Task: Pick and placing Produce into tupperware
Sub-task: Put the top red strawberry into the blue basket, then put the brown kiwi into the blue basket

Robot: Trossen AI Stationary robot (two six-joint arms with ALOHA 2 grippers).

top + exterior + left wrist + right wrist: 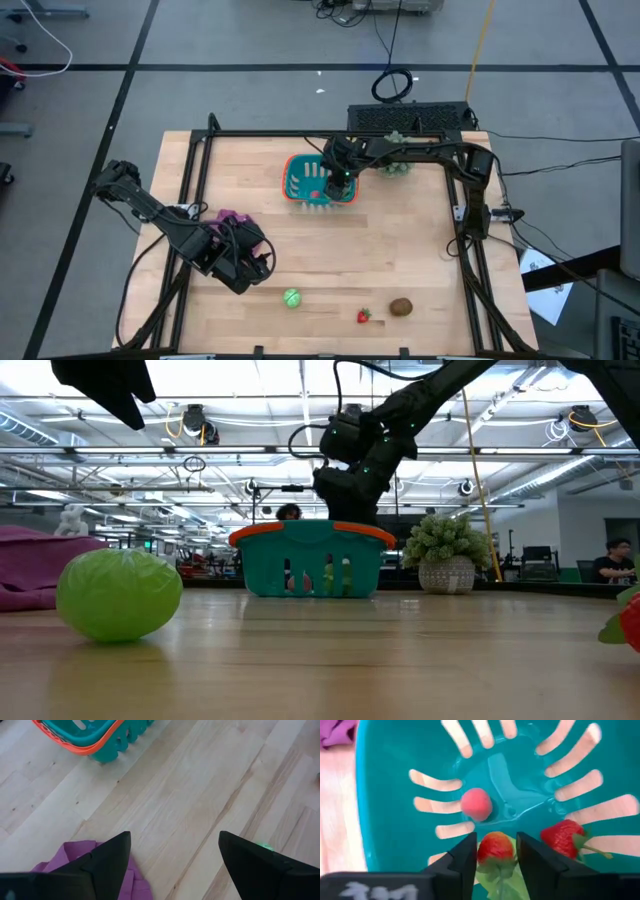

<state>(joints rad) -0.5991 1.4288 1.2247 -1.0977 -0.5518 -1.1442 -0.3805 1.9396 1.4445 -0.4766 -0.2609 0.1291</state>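
On wooden table: right pincer grips strawberry over basket; left pincer open.

Purple cloth crumpled near the wooden tabletop's left edge; potted spiky green plant at the far edge; black cables coiled on the floor beyond.

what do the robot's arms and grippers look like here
Both arms are dark, near-black jointed links with black cables looped along them. The left gripper ends in two flat, matte black, pointed fingers. The right gripper has similar dark fingers, with a blurred white marking on its body and a small green light glowing near the wrist.
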